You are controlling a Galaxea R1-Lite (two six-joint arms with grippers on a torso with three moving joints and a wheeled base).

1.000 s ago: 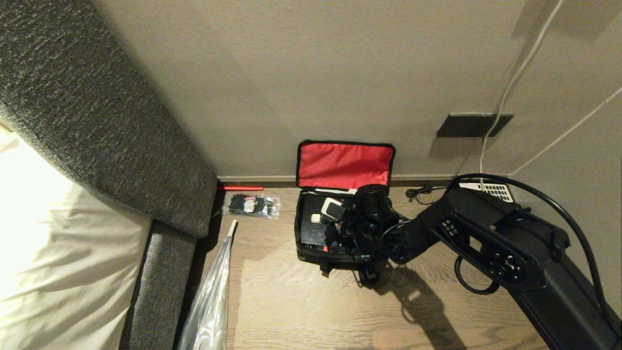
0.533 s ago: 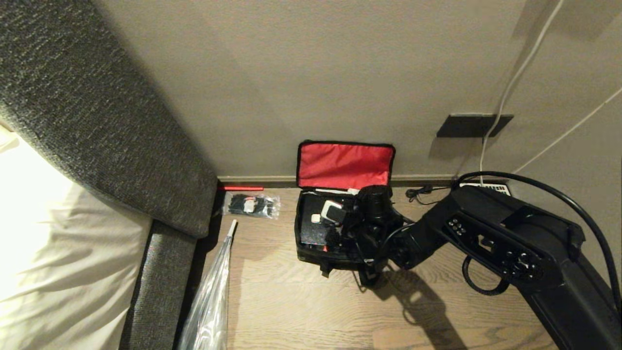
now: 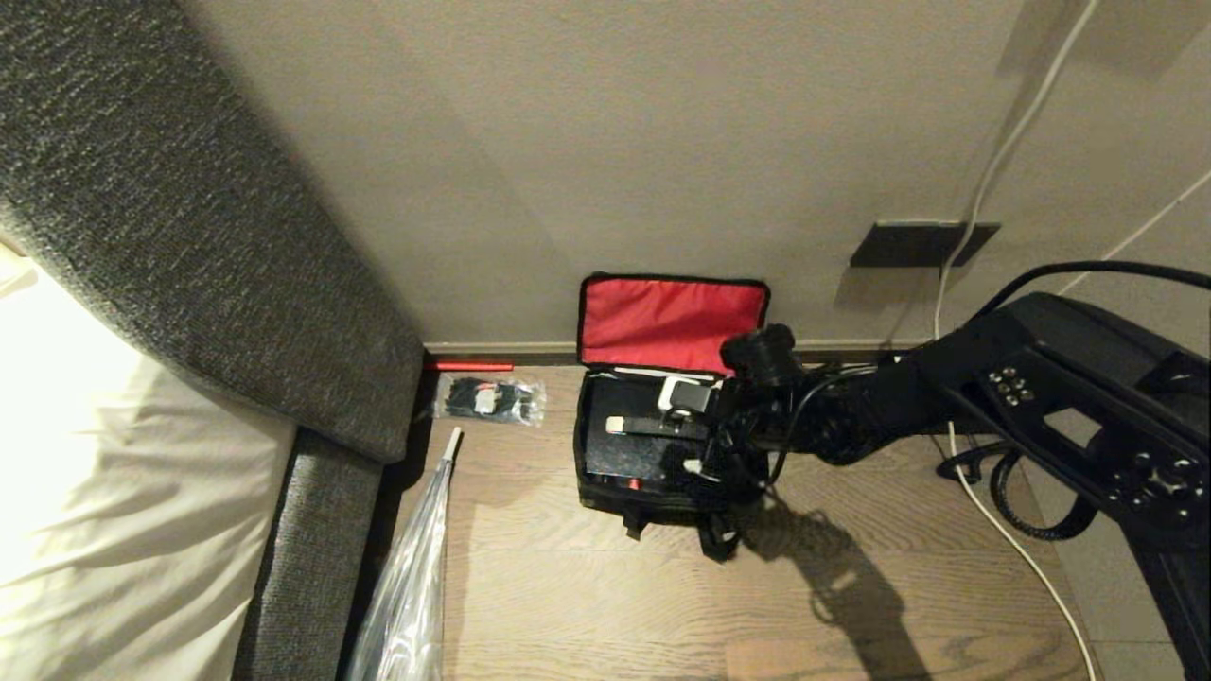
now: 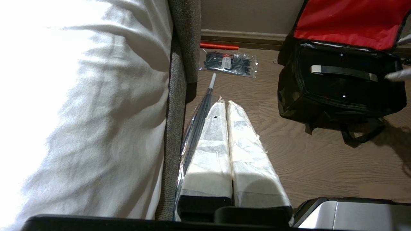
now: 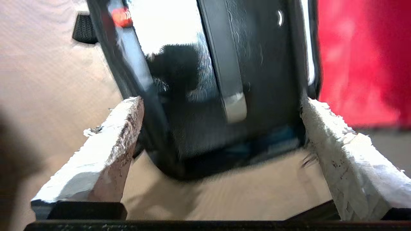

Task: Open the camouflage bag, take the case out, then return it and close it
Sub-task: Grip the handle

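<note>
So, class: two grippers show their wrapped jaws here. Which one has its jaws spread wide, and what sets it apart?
The right gripper: its jaws stand apart over the camouflage bag. The left gripper, parked beside the bed, has its jaws pressed together.

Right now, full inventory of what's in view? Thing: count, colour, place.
bag: 1, camouflage with red lid lining, on the floor by the wall, lid open against the wall
case: 1, black with a grey strip, lying in the bag
packet: 1, clear with black items, on the floor left of the bag
umbrella: 1, clear, on the floor beside the sofa
sofa: 1, grey with a white cushion, left side
red stick: 1, along the baseboard
wall plate: 1, dark, with white cables
right gripper: white fingers open, over the bag
left gripper: white fingers together, parked above the floor near the sofa
</note>
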